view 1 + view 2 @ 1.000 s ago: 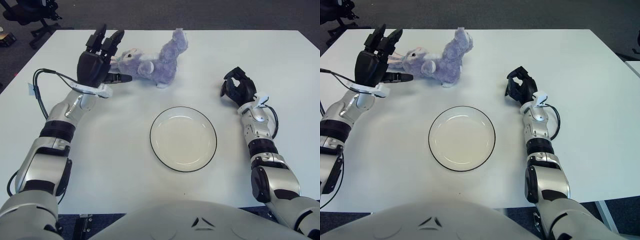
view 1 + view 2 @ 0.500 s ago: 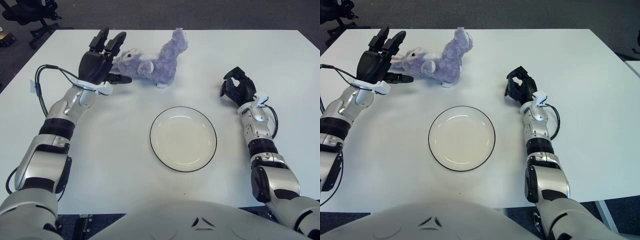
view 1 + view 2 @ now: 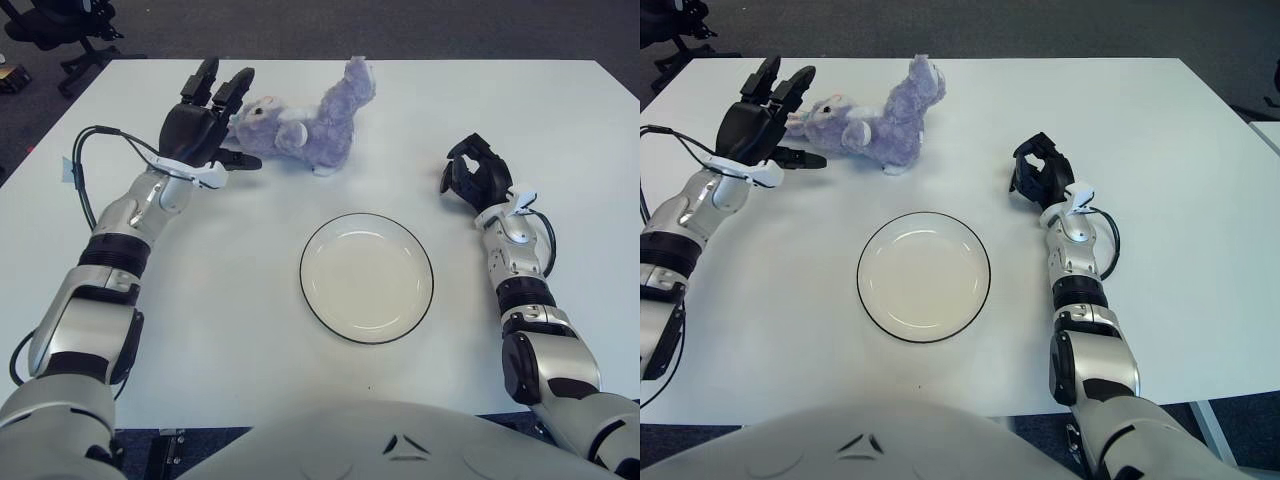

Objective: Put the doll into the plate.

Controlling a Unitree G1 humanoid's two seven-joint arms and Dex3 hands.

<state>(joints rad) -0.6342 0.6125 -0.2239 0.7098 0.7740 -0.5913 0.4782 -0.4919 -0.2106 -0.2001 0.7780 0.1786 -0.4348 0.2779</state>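
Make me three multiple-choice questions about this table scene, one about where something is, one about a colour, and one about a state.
1. Where does the plush bunny lie?
A. On the plate
B. On the table beyond the plate, toward the robot's left
C. In the right hand

2. What colour is the plush bunny?
A. Purple
B. Green
C. Orange

3. What state is the left hand in?
A. Closed around the bunny
B. Fingers spread, holding nothing
C. Resting in the plate

Answers:
1. B: the plush bunny lies on the white table, past the empty plate.
2. A: its fur is pale purple.
3. B: the left hand is at the bunny's head with fingers open; the right hand shows to the right of the plate.
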